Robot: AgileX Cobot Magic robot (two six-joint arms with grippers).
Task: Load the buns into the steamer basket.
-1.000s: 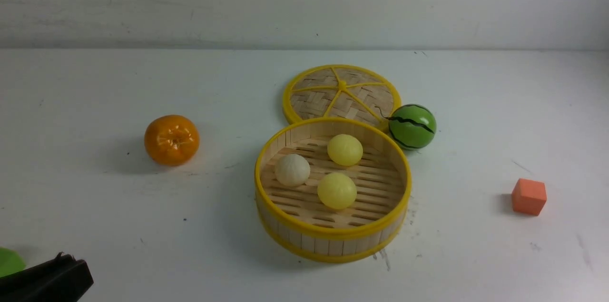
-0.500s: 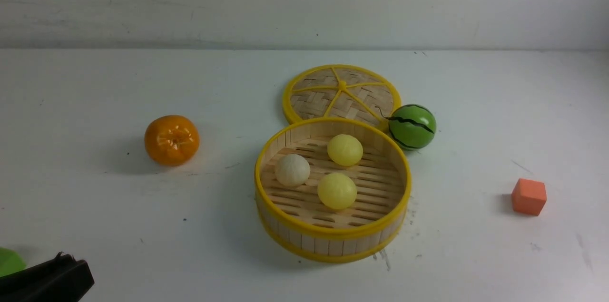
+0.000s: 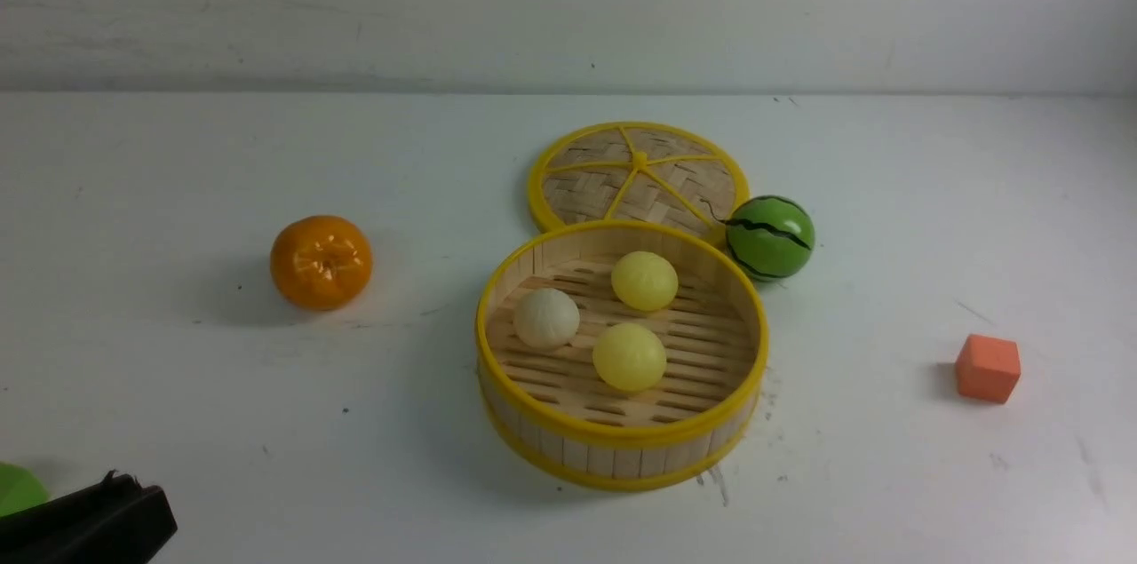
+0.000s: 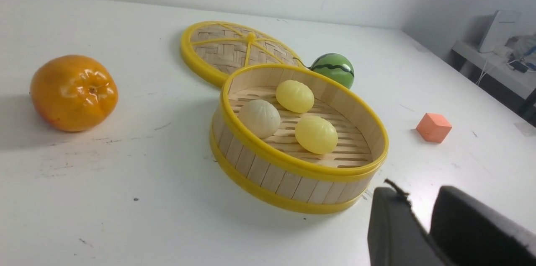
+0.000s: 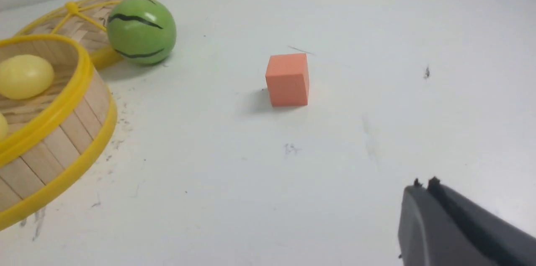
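Nearest, at the bench's [image 3: 178,404] front-left corner, the left tool [image 4: 423,215] is raised with a narrow gap between its pads and nothing in it. The right tool [image 5: 425,188] shows only in its wrist view, pads pressed together and empty, well short of the cube [image 5: 288,79]. Mid-bench, the basket [image 3: 622,444] holds all three buns: the white bun [image 3: 545,318], one yellow bun [image 3: 629,356] nearer, another yellow bun [image 3: 644,281] farther. Judging by this, the task looks complete; the best move is to keep both arms withdrawn, clear of the rim. Beyond lie the orange [image 3: 321,261], melon ball [image 3: 769,237] and lid [image 3: 638,175].
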